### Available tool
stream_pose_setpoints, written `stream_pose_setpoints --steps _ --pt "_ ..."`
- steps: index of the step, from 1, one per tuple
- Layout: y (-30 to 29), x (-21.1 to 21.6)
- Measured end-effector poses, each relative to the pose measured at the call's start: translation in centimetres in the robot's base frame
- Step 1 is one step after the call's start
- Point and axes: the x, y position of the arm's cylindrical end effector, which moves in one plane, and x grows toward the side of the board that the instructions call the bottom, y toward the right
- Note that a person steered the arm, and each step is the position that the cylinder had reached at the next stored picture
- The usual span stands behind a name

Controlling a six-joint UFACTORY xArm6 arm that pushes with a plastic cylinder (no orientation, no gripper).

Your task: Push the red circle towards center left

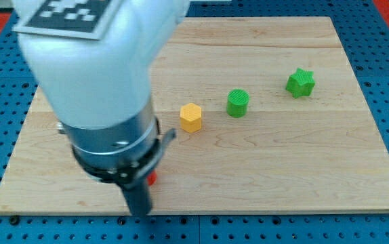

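Red circle (152, 179) shows only as a sliver beside my arm's dark rod, well to the view's lower left of the yellow hexagon (191, 116) on the surface (303, 169). My tip (139, 212) sits just below it; my gripper's open-or-closed state is hard to see. Green cylinder (238, 102) and green star (301, 83) lie to the hexagon's right.

The red circle (152, 179) is showing only as a small red sliver, lying flat on the wooden board toward the view's bottom left. It is sitting just beside my tip (139, 211), slightly above and to its right, mostly hidden behind the arm.
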Motion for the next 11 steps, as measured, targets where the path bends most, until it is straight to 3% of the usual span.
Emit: stream_pose_setpoints --steps 3,5,6,7,9,11 --pt "1.3 -8.5" --pt "4.4 -7.7" --pt "1.9 -11.9" --pt "2.5 -12.8" --pt "-0.4 -21.2" --pt "7.3 -23.2"
